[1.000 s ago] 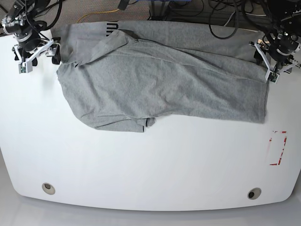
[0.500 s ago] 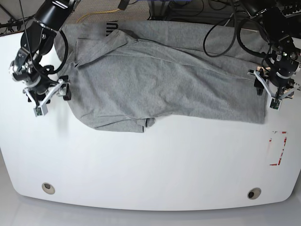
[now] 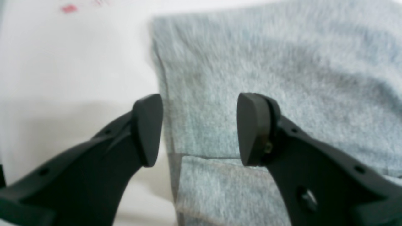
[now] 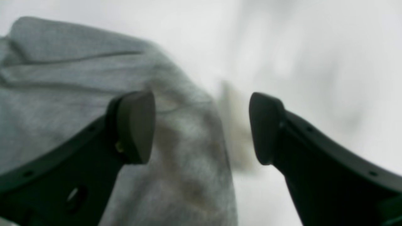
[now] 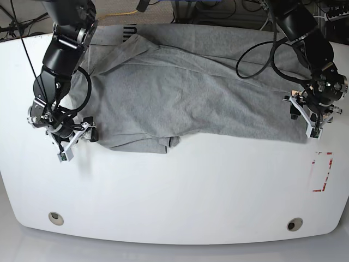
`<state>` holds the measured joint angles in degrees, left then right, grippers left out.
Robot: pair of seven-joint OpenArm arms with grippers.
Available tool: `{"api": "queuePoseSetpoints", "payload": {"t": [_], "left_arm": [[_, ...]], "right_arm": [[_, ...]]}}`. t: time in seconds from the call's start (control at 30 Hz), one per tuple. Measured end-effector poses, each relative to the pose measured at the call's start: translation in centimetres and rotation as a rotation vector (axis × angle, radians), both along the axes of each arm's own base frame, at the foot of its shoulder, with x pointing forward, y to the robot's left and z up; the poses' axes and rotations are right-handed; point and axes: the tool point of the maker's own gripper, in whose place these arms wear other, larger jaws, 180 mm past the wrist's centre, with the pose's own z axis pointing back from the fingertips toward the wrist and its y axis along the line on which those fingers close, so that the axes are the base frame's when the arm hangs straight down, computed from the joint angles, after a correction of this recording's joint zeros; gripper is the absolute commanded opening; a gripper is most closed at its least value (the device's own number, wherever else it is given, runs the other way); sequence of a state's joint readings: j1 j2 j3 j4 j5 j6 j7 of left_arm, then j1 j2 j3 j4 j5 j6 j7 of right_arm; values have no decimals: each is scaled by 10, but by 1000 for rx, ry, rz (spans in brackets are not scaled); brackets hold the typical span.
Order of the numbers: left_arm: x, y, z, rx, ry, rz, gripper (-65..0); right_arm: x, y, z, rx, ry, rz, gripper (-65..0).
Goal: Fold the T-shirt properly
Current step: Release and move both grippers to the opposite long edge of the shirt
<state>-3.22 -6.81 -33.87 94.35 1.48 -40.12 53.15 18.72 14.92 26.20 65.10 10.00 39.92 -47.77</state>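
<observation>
Fold partly complete

The heather-grey T-shirt [image 5: 180, 103] lies across the upper half of the frame on the white desk [image 5: 174, 191], partly folded. Left fingers [image 3: 254, 128] and right fingers [image 4: 267, 128]: open, empty. Remaining, presumably: further folding and smoothing.

- The grey T-shirt [image 5: 191, 103] reaches close to the top edge of the base view; the right arm covers part of its side.
- Black lettering [image 5: 130, 31] on it is too small to read.
- Red marks [image 3: 69, 8] look blurred in the left wrist view.
- Both wrist views cut off the shirt and the rear of each gripper.
</observation>
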Motion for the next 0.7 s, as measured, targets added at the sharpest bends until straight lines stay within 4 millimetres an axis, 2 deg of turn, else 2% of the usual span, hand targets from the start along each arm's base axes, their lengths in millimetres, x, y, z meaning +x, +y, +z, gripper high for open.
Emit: {"api": "queuePoseSetpoints", "payload": {"t": [0.17, 0.23, 0.37, 0.6, 0.67, 0.7], "left_arm": [[15, 11, 5, -5, -15, 7, -306], [23, 9, 9, -19, -59, -1, -306], [27, 7, 3, -42, -83, -13, -303], [36, 23, -9, -77, -108, 88, -300], [38, 30, -12, -87, -117, 118, -299], [39, 33, -12, -88, -122, 131, -299]], "right_arm": [[10, 0, -14, 33, 26, -23, -212], [17, 6, -14, 66, 16, -25, -212], [19, 14, -15, 85, 19, -19, -216], [26, 57, -19, 113, 8, 61, -228], [27, 67, -19, 131, -1, 74, -266], [27, 68, -19, 134, -2, 75, -311]]}}
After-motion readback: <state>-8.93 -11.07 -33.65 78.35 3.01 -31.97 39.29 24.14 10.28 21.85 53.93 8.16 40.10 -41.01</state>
